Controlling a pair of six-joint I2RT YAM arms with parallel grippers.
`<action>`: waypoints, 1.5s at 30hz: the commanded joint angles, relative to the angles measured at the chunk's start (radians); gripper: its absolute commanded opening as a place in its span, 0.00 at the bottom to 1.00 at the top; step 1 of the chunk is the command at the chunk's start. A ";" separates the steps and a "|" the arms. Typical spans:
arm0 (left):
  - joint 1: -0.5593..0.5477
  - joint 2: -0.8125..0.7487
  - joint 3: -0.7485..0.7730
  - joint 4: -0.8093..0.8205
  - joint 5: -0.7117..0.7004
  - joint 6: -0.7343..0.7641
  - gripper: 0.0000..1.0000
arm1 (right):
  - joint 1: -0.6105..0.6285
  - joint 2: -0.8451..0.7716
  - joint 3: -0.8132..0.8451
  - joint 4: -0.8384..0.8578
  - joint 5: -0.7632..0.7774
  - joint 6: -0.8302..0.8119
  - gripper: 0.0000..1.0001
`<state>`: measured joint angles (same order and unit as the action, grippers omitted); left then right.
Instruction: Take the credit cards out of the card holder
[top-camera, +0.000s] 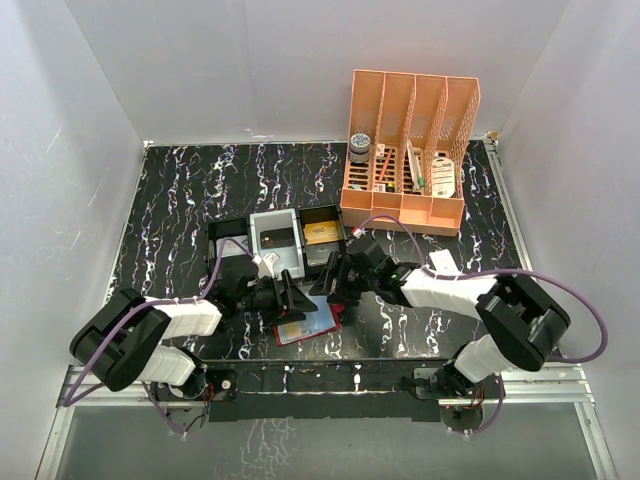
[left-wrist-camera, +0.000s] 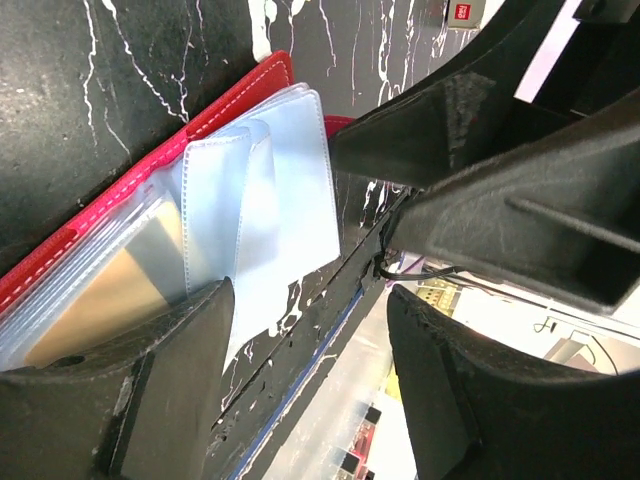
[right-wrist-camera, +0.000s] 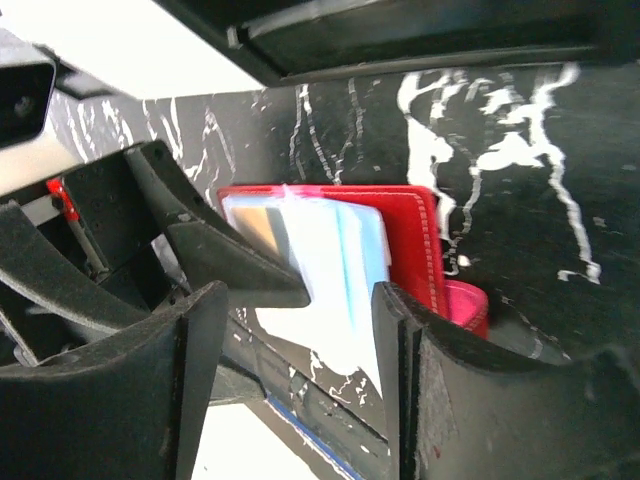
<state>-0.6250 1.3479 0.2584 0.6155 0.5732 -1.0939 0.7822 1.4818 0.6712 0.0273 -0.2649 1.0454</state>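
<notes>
Left wrist: both jaws gape empty; we'd pinch the stiff credit cards (left-wrist-camera: 105, 300) by an edge, pinning the floppy card holder (left-wrist-camera: 245, 85).

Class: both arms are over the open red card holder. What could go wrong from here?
The left gripper and right gripper crowd over the card holder; they could collide.
Jaws may pinch a floppy clear sleeve instead of the tan card inside.
The holder lies at the table edge; a tug might drag it off.
</notes>
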 joint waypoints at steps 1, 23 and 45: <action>-0.008 0.016 0.037 0.063 0.029 -0.001 0.61 | -0.013 -0.079 0.016 -0.090 0.140 -0.024 0.54; -0.031 0.069 0.059 0.138 0.087 -0.019 0.61 | -0.013 0.132 0.122 -0.018 -0.126 -0.130 0.46; -0.018 -0.628 0.209 -1.155 -0.662 0.060 0.73 | -0.004 -0.034 0.225 -0.269 0.150 -0.287 0.53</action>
<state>-0.6495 0.7761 0.4454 -0.2245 0.1257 -0.9592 0.7673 1.5246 0.8448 -0.2958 -0.1146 0.8074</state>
